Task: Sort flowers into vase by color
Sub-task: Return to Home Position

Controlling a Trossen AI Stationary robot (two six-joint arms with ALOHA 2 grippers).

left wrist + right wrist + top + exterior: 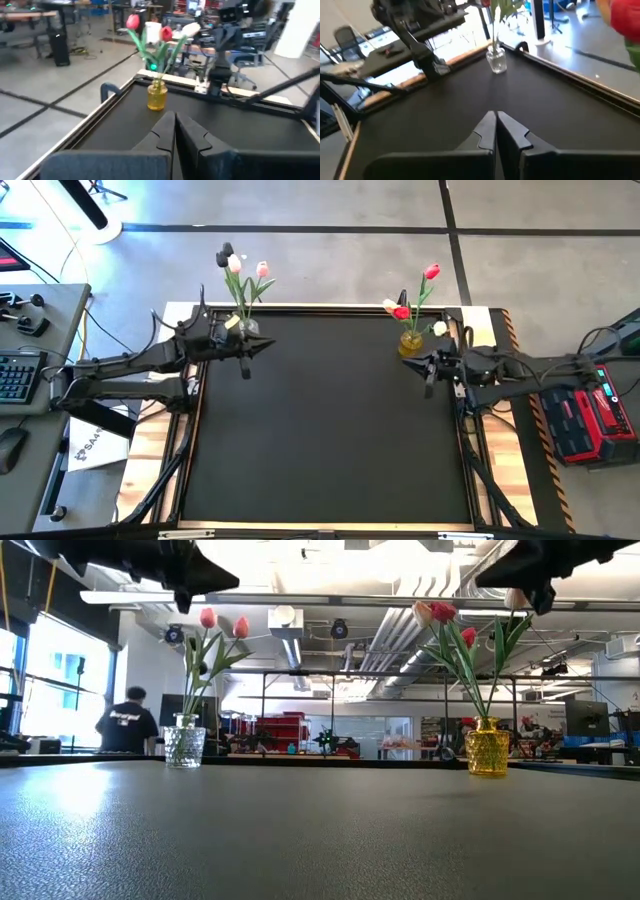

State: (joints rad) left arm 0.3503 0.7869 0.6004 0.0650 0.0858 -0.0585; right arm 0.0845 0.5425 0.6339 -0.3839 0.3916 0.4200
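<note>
The left gripper [175,116] hangs above the far-left part of the black table [320,450], its two fingers pressed together on nothing. Just beside it, at the far edge, the clear vase [184,745] holds the pink and dark flowers [208,618]. Their long stems rise nearly upright, fanning a little, heads up. Well apart to the right, near the far-right corner, the yellow vase [487,747] holds the red and pale flowers [443,612], stems likewise upright and spreading, heads on top. The right gripper [496,115] hovers just beside this vase, its fingers closed and empty.
</note>
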